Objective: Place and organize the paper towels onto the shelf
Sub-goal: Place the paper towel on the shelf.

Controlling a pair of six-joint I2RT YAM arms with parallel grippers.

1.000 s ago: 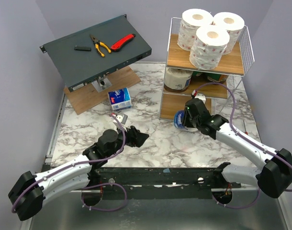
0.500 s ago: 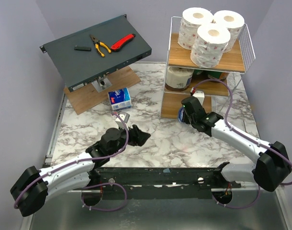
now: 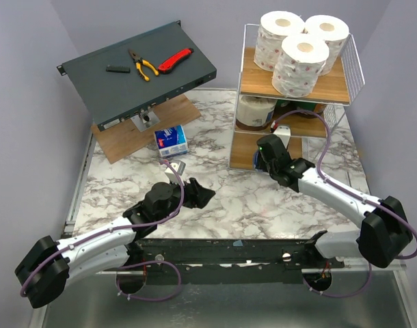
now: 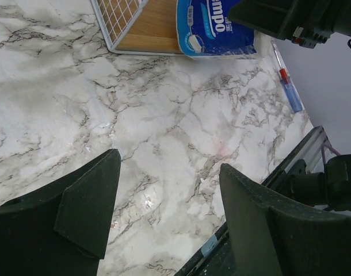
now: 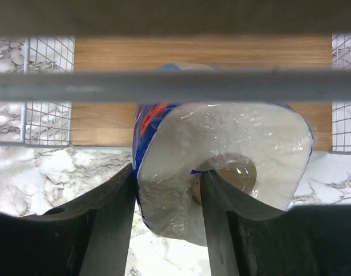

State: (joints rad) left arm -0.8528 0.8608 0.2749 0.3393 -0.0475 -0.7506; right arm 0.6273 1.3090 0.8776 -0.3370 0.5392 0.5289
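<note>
at the front of the shelf (image 5: pixel 221 52), bottom tier, the right gripper (image 5: pixel 168 198) is opening to release a blue-and-white wrapped roll (image 5: pixel 233 144). the left gripper (image 4: pixel 170 190) hangs spread apart above the marble table (image 4: pixel 164 115).

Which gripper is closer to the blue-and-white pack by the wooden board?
Left. The left gripper hangs open on the near side of the small blue-and-white wrapped pack; the right gripper, opening to release a blue-wrapped roll, is farther right at the white wire shelf's bottom tier.
</note>
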